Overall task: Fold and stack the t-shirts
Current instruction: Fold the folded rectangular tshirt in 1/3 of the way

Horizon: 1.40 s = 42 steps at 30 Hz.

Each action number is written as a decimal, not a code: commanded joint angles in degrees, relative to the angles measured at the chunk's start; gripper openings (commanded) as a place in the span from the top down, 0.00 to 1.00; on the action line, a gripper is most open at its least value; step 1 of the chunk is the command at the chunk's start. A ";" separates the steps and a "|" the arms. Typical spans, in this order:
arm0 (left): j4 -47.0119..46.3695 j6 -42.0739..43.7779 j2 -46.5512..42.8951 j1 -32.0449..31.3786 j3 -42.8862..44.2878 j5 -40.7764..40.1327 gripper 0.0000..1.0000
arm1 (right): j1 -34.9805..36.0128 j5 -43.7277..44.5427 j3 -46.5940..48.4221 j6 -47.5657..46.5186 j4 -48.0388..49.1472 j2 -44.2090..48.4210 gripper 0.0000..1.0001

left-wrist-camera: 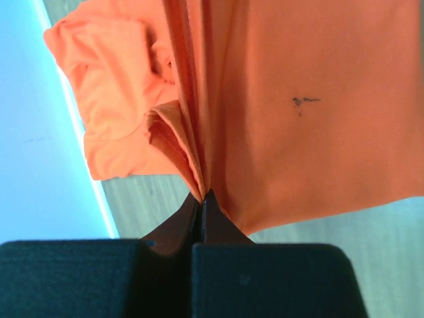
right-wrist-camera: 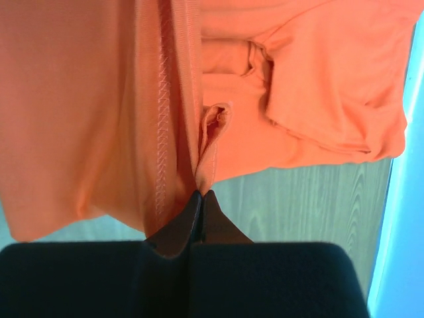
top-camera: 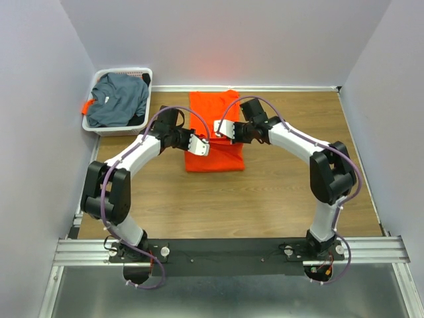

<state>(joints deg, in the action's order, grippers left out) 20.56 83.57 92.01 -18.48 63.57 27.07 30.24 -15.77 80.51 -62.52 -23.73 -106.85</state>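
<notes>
The bright orange t-shirt [top-camera: 213, 116] lies lengthwise in the middle of the table, partly folded, its near part raised. My left gripper [top-camera: 201, 147] is shut on the shirt's left edge; in the left wrist view the gripper [left-wrist-camera: 203, 196] pinches gathered orange cloth [left-wrist-camera: 298, 132]. My right gripper [top-camera: 222, 128] is shut on the shirt's right side; in the right wrist view the gripper [right-wrist-camera: 201, 194] pinches a hemmed fold of the shirt [right-wrist-camera: 86, 119]. The dark grey-blue t-shirt [top-camera: 119, 99] lies crumpled in the basket at the back left.
The white slotted basket [top-camera: 99, 127] stands at the back left against the wall. Pale walls close the table at the back and both sides. Bare wood [top-camera: 218, 205] lies between the shirt and the arm bases.
</notes>
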 commanded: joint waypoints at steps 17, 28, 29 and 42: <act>-3.41 3.62 12.93 3.63 9.73 0.71 0.99 | -4.31 1.26 14.14 -6.30 -2.38 -14.34 1.00; -7.11 -4.90 11.01 5.29 13.33 -0.35 0.45 | -6.59 4.79 31.62 5.38 -2.38 -17.26 0.46; -8.33 -8.39 10.13 5.73 13.25 -0.26 0.45 | -6.86 4.70 31.90 6.61 -2.38 -16.56 0.46; 2.57 -49.95 9.77 8.02 14.76 21.50 0.43 | -6.95 -6.09 16.97 36.47 -7.82 -6.35 0.51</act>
<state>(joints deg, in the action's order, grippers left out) 19.49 50.83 101.78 -10.87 81.56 36.18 22.94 -14.52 100.05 -39.83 -26.94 -113.30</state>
